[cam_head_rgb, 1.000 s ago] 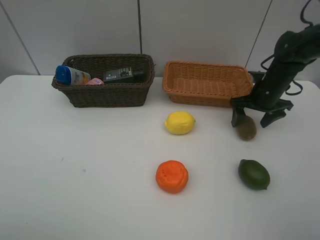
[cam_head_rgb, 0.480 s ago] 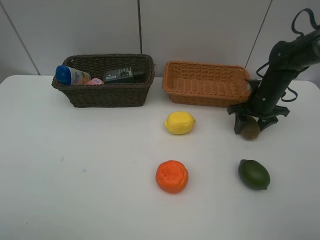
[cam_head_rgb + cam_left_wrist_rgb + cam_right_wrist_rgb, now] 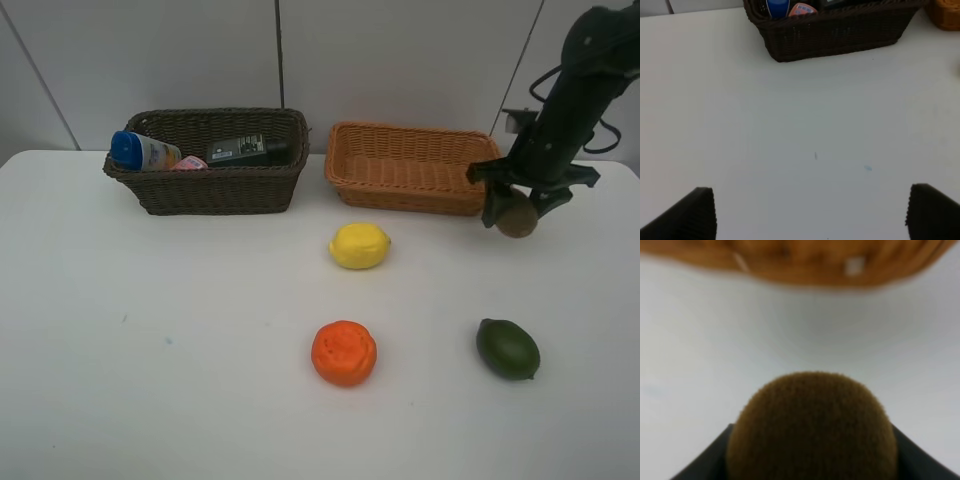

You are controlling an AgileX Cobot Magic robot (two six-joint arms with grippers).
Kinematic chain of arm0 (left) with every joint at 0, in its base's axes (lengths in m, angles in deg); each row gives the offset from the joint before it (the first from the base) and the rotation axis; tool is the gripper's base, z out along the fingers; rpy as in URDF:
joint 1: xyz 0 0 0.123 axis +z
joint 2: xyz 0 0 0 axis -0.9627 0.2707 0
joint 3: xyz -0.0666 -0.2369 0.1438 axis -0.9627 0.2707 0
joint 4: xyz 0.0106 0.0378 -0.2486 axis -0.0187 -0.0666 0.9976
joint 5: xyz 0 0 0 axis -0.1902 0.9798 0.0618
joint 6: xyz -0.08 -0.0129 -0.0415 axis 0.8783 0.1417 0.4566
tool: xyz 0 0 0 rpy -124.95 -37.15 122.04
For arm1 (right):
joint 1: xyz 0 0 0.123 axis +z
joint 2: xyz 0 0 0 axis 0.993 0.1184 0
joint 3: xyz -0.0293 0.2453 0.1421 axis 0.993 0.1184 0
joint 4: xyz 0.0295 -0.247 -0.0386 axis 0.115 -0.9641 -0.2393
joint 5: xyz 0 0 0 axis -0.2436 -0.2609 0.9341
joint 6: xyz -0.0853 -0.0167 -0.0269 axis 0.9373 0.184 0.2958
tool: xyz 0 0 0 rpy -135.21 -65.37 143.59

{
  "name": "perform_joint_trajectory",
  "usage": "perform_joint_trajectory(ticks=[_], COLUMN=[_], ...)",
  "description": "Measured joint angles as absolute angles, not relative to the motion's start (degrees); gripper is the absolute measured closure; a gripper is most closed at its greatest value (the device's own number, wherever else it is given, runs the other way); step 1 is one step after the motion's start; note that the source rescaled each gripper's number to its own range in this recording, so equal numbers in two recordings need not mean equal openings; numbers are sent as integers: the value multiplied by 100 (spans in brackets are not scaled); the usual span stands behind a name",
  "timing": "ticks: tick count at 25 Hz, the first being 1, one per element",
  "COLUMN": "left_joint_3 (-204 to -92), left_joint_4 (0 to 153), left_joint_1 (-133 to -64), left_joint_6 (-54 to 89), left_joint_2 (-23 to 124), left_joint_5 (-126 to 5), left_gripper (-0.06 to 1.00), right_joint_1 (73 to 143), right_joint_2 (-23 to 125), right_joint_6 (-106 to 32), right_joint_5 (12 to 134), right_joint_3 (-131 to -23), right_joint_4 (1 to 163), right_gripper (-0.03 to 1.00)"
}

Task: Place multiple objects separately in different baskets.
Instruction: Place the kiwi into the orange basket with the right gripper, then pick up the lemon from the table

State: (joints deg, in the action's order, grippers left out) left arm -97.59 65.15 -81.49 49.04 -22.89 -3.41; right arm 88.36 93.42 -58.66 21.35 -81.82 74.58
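At the right end of the tan basket, your right gripper is closed on the kiwi. The jaws press it from both sides. The kiwi hangs just beside the basket's outer corner, not inside it, and looks clear of the table. Your right wrist view shows the kiwi filling the space between the jaws, with the basket wall blurred beyond it.

Your left gripper holds nothing; its jaws stand wide apart over bare table, well short of the dark basket. That basket holds the bottle, the pink tube and a black item with a label; you cannot tell from these views just what the black item is.

On the table, the lemon lies near the front of the tan basket. The orange sits closer to you, and the green fruit is off to its right, all well apart.
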Motion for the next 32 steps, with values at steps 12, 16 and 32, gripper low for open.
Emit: perform_joint_trajectory(ticks=[12, 16, 32], left_joint_3=[-9759, -9759, -9759], left_joint_4=[6515, 6515, 6515], left_joint_1=[-8149, -8149, -8149], left_joint_6=[4904, 4904, 4904], left_joint_2=[-2289, -2289, -2289], left_joint_5=[-341, -341, -341], left_gripper=[-3, -3, -3], right_joint_1=[8836, 8836, 9246], right_joint_2=[10630, 10871, 10242], right_joint_6=[-5954, -5954, -6101], right_joint_5=[2388, 2587, 1253], right_joint_3=[-10615, -10861, -10890], right_joint_4=[7534, 7529, 8066], right_gripper=[94, 73, -1])
